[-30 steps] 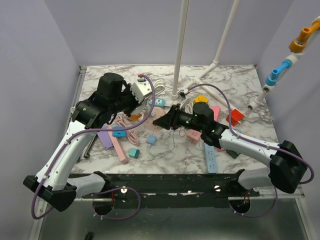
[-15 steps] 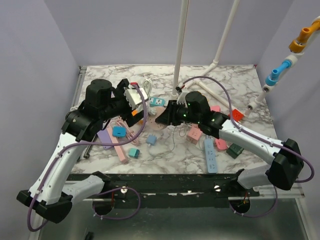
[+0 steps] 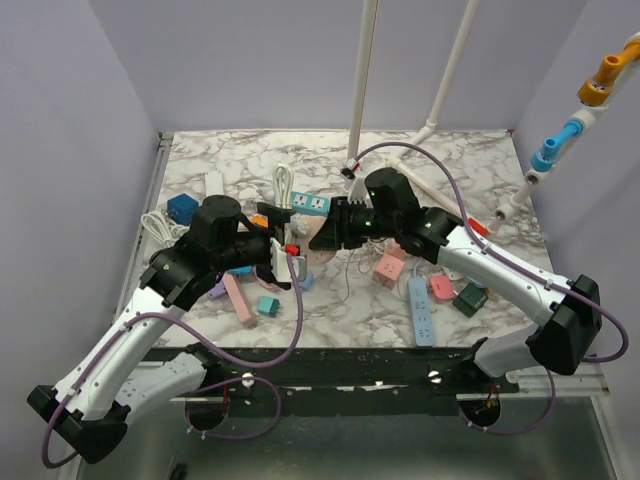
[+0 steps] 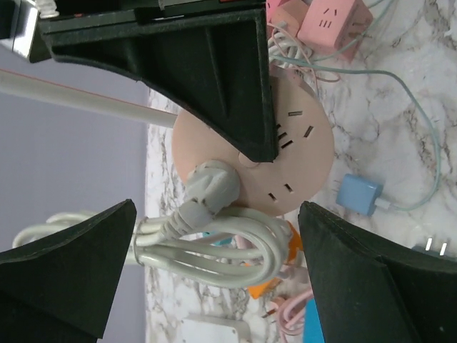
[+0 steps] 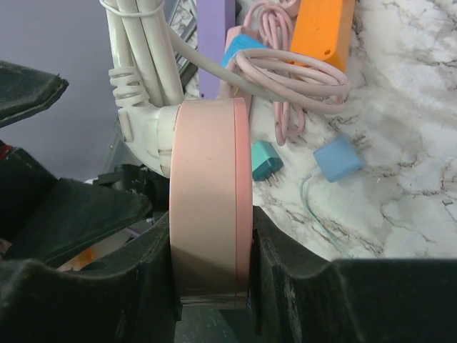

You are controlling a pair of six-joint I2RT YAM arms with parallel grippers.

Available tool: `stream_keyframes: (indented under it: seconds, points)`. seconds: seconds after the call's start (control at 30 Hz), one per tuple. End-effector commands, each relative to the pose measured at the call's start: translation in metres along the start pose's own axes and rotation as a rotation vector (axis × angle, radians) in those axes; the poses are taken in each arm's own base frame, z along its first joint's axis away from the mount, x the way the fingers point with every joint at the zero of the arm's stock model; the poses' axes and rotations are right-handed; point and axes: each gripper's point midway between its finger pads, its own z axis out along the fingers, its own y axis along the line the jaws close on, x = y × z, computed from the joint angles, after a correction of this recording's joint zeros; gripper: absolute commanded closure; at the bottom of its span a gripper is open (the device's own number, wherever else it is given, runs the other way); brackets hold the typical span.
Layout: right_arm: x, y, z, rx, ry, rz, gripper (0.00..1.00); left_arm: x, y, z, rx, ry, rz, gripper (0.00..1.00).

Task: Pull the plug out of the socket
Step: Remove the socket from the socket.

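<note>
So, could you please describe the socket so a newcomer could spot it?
At the middle of the marble table, the right claw grips a pink socket. Unlike the square pink cubes nearby, it is a round disc with a grey plug in it.

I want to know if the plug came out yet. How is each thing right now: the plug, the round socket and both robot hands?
Grey-white plug with bundled cable: plugged into the socket's face, not out yet.
Round pink plastic socket disc: held on edge, clamped across its flat faces.
Right hand: shut on the socket disc.
Left hand: open, one finger on each side of the plug, not touching it.
</note>
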Motion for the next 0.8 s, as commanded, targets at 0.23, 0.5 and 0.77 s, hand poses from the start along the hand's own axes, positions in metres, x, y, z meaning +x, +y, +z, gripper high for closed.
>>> stream_keyframes:
  seconds: [0.23,0.5,0.77]
  points:
    - [-0.018,0.042,-0.013,-0.127,-0.045,-0.084,0.89,0.002,0.014,0.030,0.035,-0.002,0.259,0.16]
    - [-0.021,0.045,-0.017,-0.113,-0.053,-0.114,0.90,0.033,-0.026,0.032,0.257,0.130,0.241,0.58]
    - [-0.022,0.048,-0.028,-0.100,-0.042,-0.147,0.91,0.054,-0.034,0.027,0.279,0.213,0.279,0.42]
